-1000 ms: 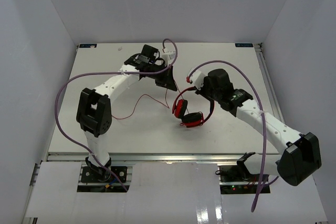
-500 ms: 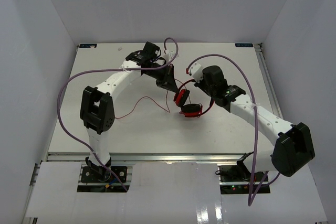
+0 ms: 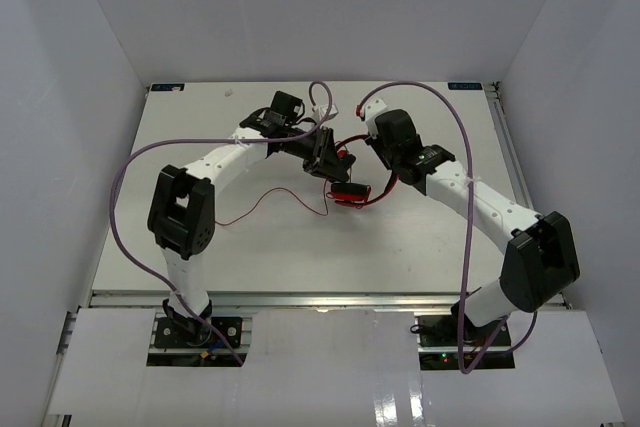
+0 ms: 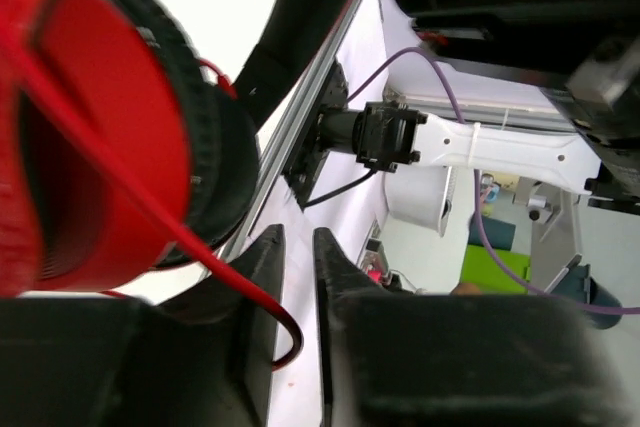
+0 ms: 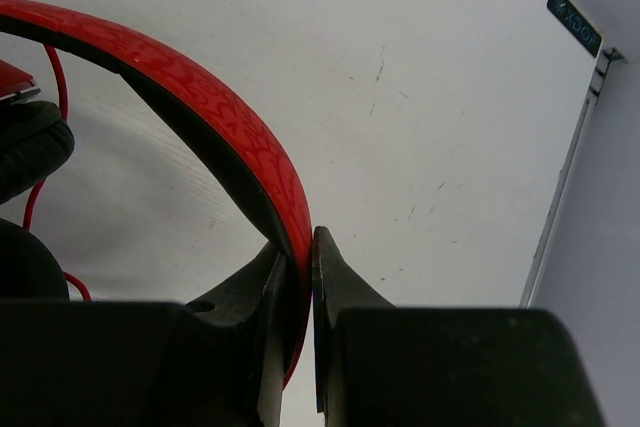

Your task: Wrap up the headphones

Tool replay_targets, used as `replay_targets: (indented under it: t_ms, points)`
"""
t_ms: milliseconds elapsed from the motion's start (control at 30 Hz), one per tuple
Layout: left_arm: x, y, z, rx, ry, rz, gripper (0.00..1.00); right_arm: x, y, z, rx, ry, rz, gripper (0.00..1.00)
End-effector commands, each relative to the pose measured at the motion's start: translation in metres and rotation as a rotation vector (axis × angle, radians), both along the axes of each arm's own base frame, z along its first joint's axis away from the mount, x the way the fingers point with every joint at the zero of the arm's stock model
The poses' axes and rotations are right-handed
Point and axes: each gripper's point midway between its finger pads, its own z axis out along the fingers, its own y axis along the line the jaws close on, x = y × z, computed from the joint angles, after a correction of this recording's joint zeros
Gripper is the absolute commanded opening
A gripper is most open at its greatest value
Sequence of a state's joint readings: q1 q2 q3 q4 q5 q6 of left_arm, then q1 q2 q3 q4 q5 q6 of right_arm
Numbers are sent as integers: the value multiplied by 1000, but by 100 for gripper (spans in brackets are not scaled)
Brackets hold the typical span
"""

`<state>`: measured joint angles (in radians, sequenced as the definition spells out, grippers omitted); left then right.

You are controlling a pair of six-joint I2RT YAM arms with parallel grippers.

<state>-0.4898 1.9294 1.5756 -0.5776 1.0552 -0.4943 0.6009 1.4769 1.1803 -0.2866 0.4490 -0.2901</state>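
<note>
The red headphones [image 3: 352, 193] hang mid-table between my two grippers. My right gripper [image 3: 388, 175] is shut on the headband [image 5: 200, 97], which is red outside and black inside; the band runs between the jaws [image 5: 298, 242]. A black ear pad [image 5: 30, 147] shows at the left edge. My left gripper [image 3: 330, 160] sits right against an ear cup [image 4: 110, 137]. Its jaws [image 4: 298, 237] are almost closed with the thin red cord [image 4: 150, 207] curling into the narrow gap. The rest of the cord [image 3: 270, 195] trails left across the table.
Thick purple robot cables [image 3: 125, 177] loop over both arms. A metal rail [image 3: 510, 162] runs along the table's right edge. White walls enclose the left, back and right. The right arm [image 4: 500, 147] shows in the left wrist view.
The right arm has carried the headphones left and toward the back of the table. They now sit against the left gripper, which has stayed in nearly the same place.
</note>
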Motion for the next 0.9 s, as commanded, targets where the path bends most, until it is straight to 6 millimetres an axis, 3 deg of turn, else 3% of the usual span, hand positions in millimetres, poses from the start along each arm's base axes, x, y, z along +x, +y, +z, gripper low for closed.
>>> replay_targets:
  t_ms: [0,133,300,500,600,867]
  points:
    - [-3,-9,70,-141,-147,24,34,24,10,42,208,-70,-106,8]
    - [2,-15,89,-185,-153,70,38,33,19,46,238,-58,-116,8]
    - [3,-19,98,-209,-147,86,43,44,20,48,240,-66,-143,8]
    - [-9,-20,68,-170,-139,109,46,57,15,54,315,-57,-171,8]
    - [-17,-25,65,-184,-167,111,46,66,7,64,354,-60,-184,8]
    - [-48,-56,50,-160,-259,85,45,81,-6,90,499,-53,-223,8]
